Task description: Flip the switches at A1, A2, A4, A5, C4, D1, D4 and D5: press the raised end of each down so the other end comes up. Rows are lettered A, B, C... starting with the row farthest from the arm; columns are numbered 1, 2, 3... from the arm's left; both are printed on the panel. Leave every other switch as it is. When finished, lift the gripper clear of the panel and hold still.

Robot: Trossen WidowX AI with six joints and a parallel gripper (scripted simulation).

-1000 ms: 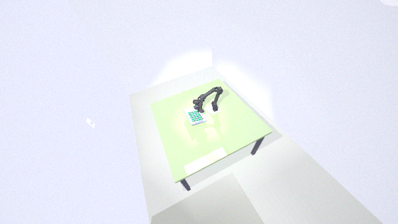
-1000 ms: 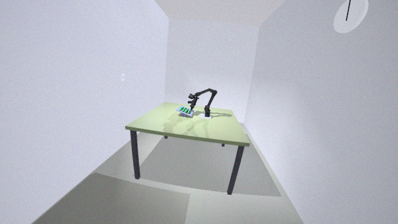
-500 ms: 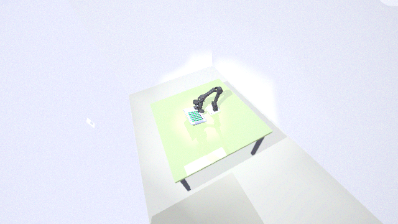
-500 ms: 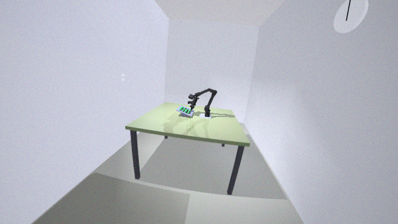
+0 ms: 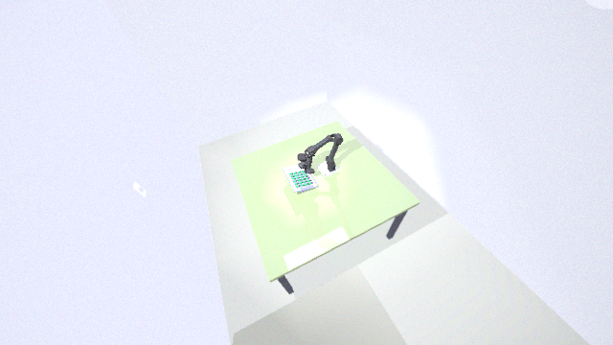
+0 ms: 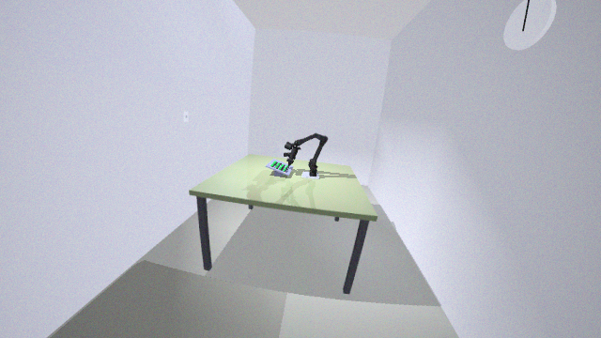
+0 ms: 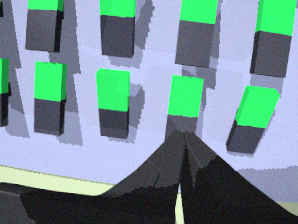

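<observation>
The switch panel [image 5: 306, 190] [image 6: 283, 174] [image 7: 75, 159] sits tilted on the table, carrying rows of rockers with green far halves and dark near halves. My gripper [image 5: 310, 171] [image 6: 289, 167] [image 7: 181, 140] is shut and empty. In the wrist view its tips are over the dark near end of a row D switch [image 7: 186, 97] and hide part of it; touching or just above, I cannot tell. To its right is a slanted-looking switch [image 7: 256, 107]; to its left are switches [image 7: 113, 91] [image 7: 50, 82] of the same row. Printed labels are out of the wrist view.
Row C switches [image 7: 196, 42] [image 7: 118, 35] stand just beyond row D. The green table [image 5: 374, 192] [image 6: 235, 188] shows past the panel's near edge. The arm's white base plate [image 5: 327, 172] [image 6: 305, 176] is beside the panel. A white strip [image 5: 316, 248] lies at the table's edge.
</observation>
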